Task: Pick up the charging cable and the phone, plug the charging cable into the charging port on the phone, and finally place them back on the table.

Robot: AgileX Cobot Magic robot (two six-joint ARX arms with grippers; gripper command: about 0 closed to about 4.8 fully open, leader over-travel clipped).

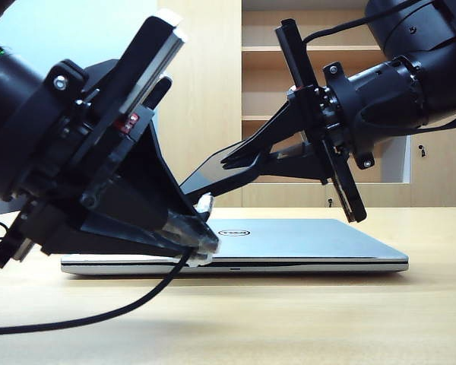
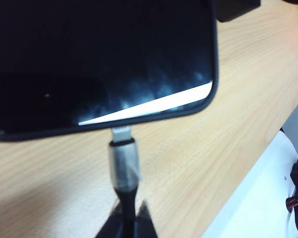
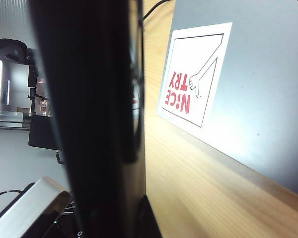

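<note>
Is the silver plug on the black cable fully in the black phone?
Not fully: plug tip meets phone edge, white contacts still showing.

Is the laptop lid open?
No: in the exterior view the silver laptop lies shut flat on the table.

Two grippers are up over the table [image 1: 304, 319]: the left gripper [image 1: 201, 228] pinching one charging cable [image 1: 99, 313], the right gripper [image 1: 239, 160] clamping one phone [image 1: 213, 176]. Below them both lies one silver laptop [image 1: 304, 242], carrying one red-and-white sticker [image 3: 196, 79].
</note>
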